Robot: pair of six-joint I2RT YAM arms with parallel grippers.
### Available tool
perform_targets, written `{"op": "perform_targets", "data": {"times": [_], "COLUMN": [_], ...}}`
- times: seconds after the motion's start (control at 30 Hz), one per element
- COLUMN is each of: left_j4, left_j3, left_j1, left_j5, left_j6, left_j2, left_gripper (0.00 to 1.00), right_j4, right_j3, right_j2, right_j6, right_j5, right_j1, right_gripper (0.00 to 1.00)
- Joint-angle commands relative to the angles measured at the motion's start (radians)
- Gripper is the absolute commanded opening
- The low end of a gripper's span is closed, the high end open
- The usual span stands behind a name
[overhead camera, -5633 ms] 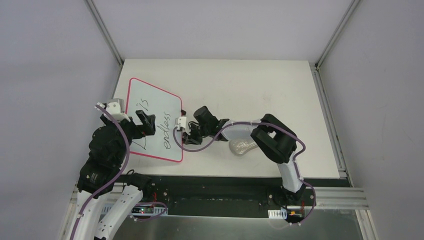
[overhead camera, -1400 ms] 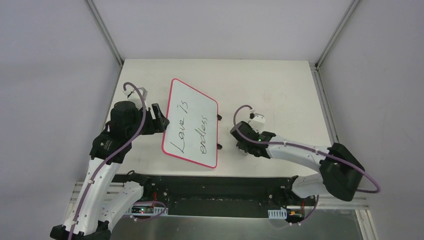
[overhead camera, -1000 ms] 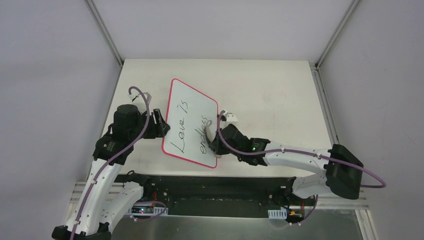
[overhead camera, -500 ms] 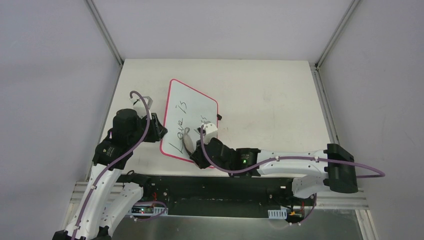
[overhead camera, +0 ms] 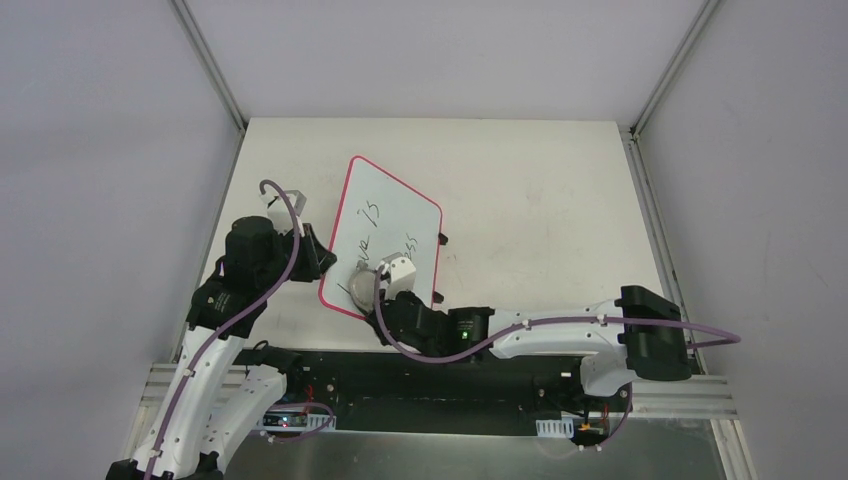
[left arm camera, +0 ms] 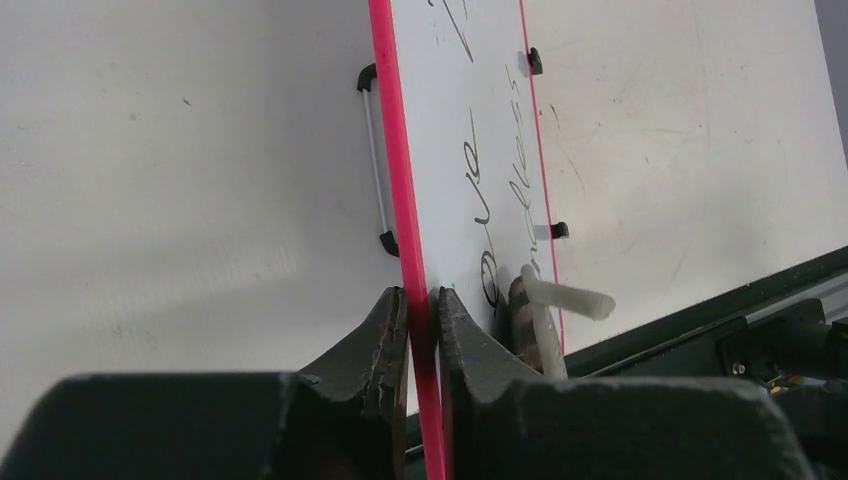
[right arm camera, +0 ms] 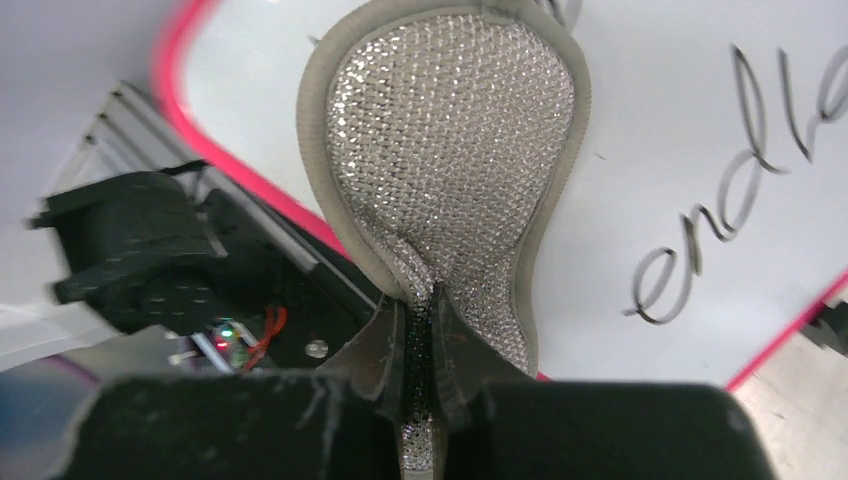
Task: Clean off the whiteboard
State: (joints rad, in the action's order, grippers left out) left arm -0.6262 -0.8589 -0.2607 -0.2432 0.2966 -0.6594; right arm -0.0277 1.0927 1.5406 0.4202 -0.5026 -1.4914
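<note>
The whiteboard (overhead camera: pixel 400 205), white with a red-pink frame and black handwriting, lies tilted at the table's near left. My left gripper (overhead camera: pixel 318 262) is shut on the board's left frame edge; in the left wrist view the jaws (left arm camera: pixel 422 300) pinch the red rim (left arm camera: pixel 400 180) from both sides. My right gripper (overhead camera: pixel 378 292) is shut on a grey mesh pad (overhead camera: pixel 360 281) at the board's near-left corner. The right wrist view shows the pad (right arm camera: pixel 450 150) in front of the white surface (right arm camera: pixel 690 130), beside the written word "endless".
Two small black tabs (overhead camera: pixel 441 240) stick out from the board's right edge. The white table (overhead camera: pixel 540 200) stretches away to the right and back. A black rail with wiring (overhead camera: pixel 450 365) runs along the near edge, just below the pad. Grey walls enclose the table.
The left gripper has closed onto the board's left edge. The right arm has swept the pad leftward across the board to its near-left corner, and the board has turned slightly.
</note>
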Motion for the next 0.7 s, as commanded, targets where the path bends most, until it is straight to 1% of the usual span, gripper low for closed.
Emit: {"op": "perform_targets", "data": {"times": [0.0,0.1,0.17,0.27,0.5,0.67], "left_j4": [0.025,0.029,0.033,0.039,0.043,0.044], "left_j3": [0.026,0.025,0.026,0.029,0.034,0.033], "left_j1": [-0.003,-0.003,-0.003,-0.003,-0.003,-0.004], "left_j5": [-0.093,-0.097,-0.102,-0.118,-0.109,-0.104], "left_j6": [-0.003,0.003,0.005,0.008,0.013,0.022], "left_j2": [-0.007,-0.007,-0.009,-0.010,0.000,0.000], "left_gripper": [0.00,0.00,0.00,0.00,0.00,0.00], "right_j4": [0.023,0.016,0.015,0.004,-0.039,-0.145], "right_j3": [-0.138,-0.186,-0.173,-0.111,0.093,0.105], "right_j2": [-0.025,-0.029,-0.022,-0.005,0.040,0.034], "right_j6": [0.093,0.100,0.084,0.025,-0.146,-0.179], "right_j5": [-0.088,-0.069,-0.059,-0.045,0.011,0.041], "right_j1": [0.018,0.025,0.025,0.020,-0.016,0.011], "right_gripper": [0.00,0.00,0.00,0.00,0.00,0.00]}}
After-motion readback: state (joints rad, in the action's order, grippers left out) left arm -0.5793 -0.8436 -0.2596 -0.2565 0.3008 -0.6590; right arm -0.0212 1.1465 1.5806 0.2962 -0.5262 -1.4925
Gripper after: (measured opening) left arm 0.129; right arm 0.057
